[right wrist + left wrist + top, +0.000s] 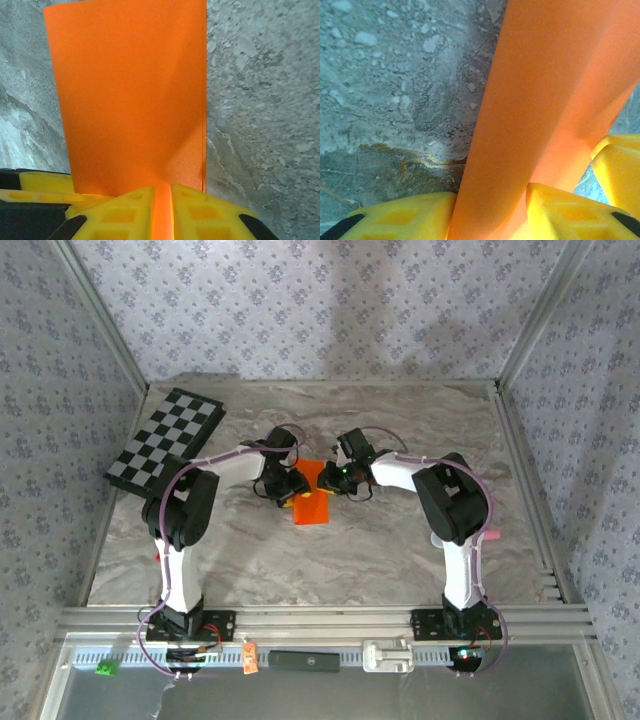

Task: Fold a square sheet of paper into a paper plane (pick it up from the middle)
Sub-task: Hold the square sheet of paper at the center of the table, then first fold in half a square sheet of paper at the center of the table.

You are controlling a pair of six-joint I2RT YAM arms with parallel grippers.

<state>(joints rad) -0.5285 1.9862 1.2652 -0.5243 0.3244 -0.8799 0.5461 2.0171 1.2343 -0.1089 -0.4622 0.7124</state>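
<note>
The square sheet of paper (313, 502), bright orange and folded, lies at the table's middle between both grippers. My left gripper (292, 490) is at its left side. In the left wrist view the paper (545, 100) runs as a broad band between my yellow fingers (405, 217), which stand well apart around it, so my left gripper (491, 210) is open. A yellow finger of the other gripper (620, 170) shows at the right. My right gripper (330, 478) is at the sheet's right side. Seen from the right wrist, the gripper (162, 200) is slightly open over the paper (130, 90).
A black-and-white checkerboard (165, 438) lies at the back left of the marble table (330, 560). Metal frame rails run along the near edge (320, 620) and the right side. Patterned walls close in the back and sides.
</note>
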